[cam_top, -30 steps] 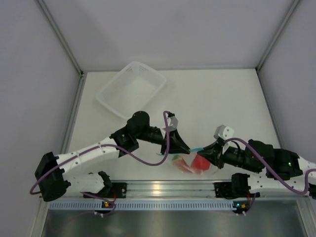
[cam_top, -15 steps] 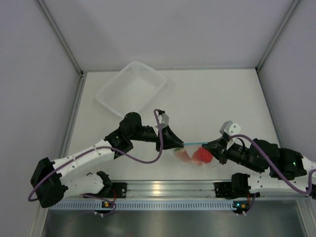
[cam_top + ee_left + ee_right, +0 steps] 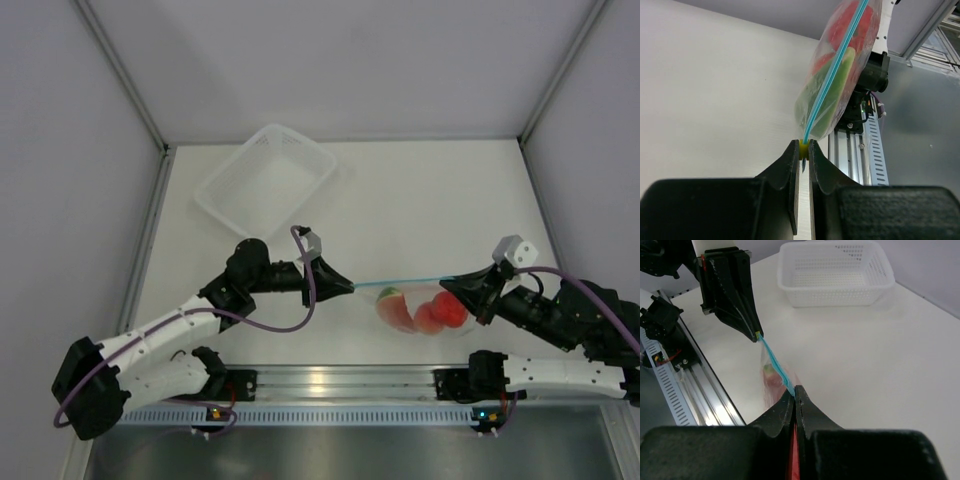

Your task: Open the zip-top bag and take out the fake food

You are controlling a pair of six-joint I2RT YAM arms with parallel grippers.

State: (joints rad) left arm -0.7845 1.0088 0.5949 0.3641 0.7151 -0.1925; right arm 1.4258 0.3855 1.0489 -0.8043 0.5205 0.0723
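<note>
Top external view, from the arm bases outward: the zip-top bag hangs well in front of the basket, close to the near edge of the table, with the fake food bunched in its belly. Its blue zip strip is drawn taut between the arms. The left gripper is pressed together on a small yellow tab at one end; the right gripper pinches the other end. Both holds look thin to me: more pull could slip the strip free, and the loaded bag would swing or drop toward the rail. Farthest back sits the basket.
</note>
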